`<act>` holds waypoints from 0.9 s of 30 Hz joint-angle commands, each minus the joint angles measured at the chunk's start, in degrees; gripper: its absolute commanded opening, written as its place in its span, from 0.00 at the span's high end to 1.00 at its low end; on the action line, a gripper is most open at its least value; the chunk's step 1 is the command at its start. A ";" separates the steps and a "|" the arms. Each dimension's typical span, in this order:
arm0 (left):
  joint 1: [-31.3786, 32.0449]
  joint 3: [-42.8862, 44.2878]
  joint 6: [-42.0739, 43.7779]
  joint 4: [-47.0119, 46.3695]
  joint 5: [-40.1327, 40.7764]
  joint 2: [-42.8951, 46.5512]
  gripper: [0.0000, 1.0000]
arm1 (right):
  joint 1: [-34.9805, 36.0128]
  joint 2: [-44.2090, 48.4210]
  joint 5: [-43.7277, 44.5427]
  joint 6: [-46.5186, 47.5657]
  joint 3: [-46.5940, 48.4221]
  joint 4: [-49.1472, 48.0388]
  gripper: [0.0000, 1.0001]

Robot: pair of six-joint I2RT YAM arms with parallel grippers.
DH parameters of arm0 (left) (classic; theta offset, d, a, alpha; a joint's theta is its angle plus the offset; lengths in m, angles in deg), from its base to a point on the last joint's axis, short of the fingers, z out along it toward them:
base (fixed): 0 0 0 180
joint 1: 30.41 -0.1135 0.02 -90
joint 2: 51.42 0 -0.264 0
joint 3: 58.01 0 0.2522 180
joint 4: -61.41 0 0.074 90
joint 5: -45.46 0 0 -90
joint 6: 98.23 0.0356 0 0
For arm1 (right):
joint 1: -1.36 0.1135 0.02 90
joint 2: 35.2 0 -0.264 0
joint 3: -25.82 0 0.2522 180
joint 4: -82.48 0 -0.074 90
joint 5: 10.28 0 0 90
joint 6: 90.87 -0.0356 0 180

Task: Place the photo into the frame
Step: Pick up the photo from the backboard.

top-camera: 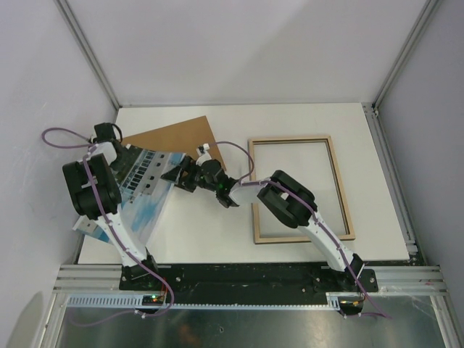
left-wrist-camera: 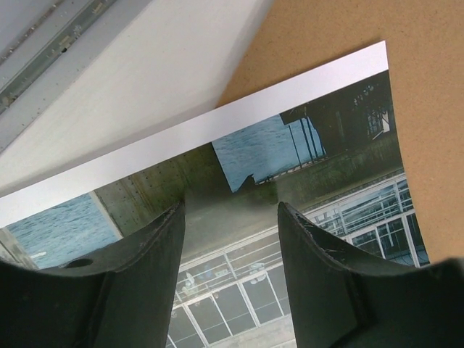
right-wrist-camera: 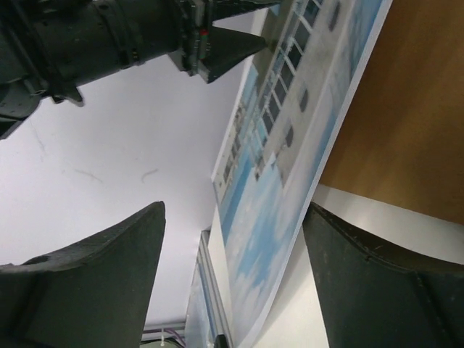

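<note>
The photo (top-camera: 145, 196), a white building against blue sky, lies at the table's left with its far edge on the brown backing board (top-camera: 174, 138). My left gripper (top-camera: 129, 154) is part open, low down at that far edge; the print (left-wrist-camera: 333, 167) shows between its fingers (left-wrist-camera: 230, 210). My right gripper (top-camera: 174, 177) reaches in from the right and stands open, its jaws on either side of the photo's raised, curling edge (right-wrist-camera: 290, 145) without touching it (right-wrist-camera: 233, 210). The frame (top-camera: 252, 188) lies flat at the right, light-wood back up.
The brown backing board (right-wrist-camera: 406, 109) lies under the photo's far right corner (left-wrist-camera: 333, 36). White table (top-camera: 217, 232) shows between photo and frame. Enclosure walls and metal rails border the table. The left arm's gripper (right-wrist-camera: 217, 47) is seen at the top of the right wrist view.
</note>
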 commanded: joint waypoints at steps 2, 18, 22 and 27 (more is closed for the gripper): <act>1.37 -2.07 0.96 1.82 -3.62 1.83 0.41 | 0.22 -1.41 1.04 5.91 3.42 7.76 0.27; 6.37 -3.89 3.38 1.81 -7.84 11.44 0.37 | -1.44 -4.85 1.55 13.01 14.52 22.10 0.91; 11.60 -8.27 4.12 1.82 -6.56 21.44 0.33 | -3.15 0.44 1.65 13.32 10.53 25.83 0.99; 22.17 -16.03 4.97 2.65 -1.63 37.06 0.29 | -6.64 9.41 -1.16 12.24 5.30 30.77 1.00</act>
